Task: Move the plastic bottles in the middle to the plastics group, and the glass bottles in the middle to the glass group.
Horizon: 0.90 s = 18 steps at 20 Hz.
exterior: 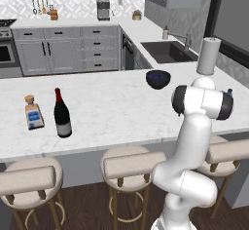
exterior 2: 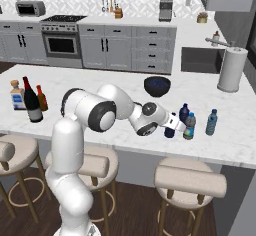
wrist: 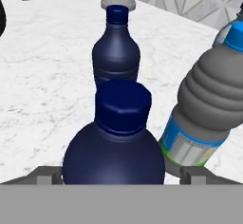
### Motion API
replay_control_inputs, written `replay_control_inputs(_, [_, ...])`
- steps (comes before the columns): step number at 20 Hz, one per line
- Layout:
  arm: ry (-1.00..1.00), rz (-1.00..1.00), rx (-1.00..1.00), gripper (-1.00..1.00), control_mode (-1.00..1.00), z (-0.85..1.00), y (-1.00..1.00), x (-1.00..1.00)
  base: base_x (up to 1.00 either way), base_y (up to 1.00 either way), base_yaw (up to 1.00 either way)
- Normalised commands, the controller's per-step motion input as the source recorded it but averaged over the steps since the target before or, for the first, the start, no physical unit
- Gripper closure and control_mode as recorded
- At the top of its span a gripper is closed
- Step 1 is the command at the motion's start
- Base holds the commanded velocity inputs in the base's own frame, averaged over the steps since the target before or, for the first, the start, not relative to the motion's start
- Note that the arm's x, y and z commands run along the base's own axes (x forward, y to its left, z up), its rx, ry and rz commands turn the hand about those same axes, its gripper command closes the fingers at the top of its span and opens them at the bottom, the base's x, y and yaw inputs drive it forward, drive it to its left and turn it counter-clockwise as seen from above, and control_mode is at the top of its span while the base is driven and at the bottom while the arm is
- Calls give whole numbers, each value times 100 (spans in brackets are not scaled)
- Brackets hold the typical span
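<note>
The arm reaches low over the white marble surface (exterior 2: pixel 100 80) toward its right end. In the hand view the fingers (wrist: pixel 124 174) stand spread, one on each side of a dark blue bottle (wrist: pixel 116 147), and I see no pad pressing its body, so the bottle looks released and stands upright on its own. Just behind it stands a second dark blue bottle (wrist: pixel 116 52), also upright. Beside the near one, at the right of the hand view, is a grey ribbed bottle (wrist: pixel 209 104) with a blue and green label; whether the two touch I cannot tell.

In the right base view these small bottles make a tight cluster at the gripper, and one more teal bottle (exterior 2: pixel 212 122) stands a bit apart to their right. A dark bowl (exterior 2: pixel 157 86) sits behind them and a paper towel roll (exterior 2: pixel 232 70) further back.

Far at the other end, the tall wine bottle (exterior: pixel 62 114) stands just beside the square clear bottle (exterior: pixel 33 112), with a small brown bottle (exterior 2: pixel 42 98) near them.
</note>
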Motion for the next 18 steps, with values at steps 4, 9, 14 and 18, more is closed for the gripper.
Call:
replay_control_inputs(4, [0,0,0,-100,-100,0,13,-10,0,0,0])
replay_control_inputs(9, [1,0,0,-100,-100,0,7,-3,0,0,0])
replay_control_inputs(14, [4,0,0,-100,-100,10,0,-4,0,0,0])
replay_control_inputs(18, [3,0,0,-100,-100,18,4,-13,0,0,0])
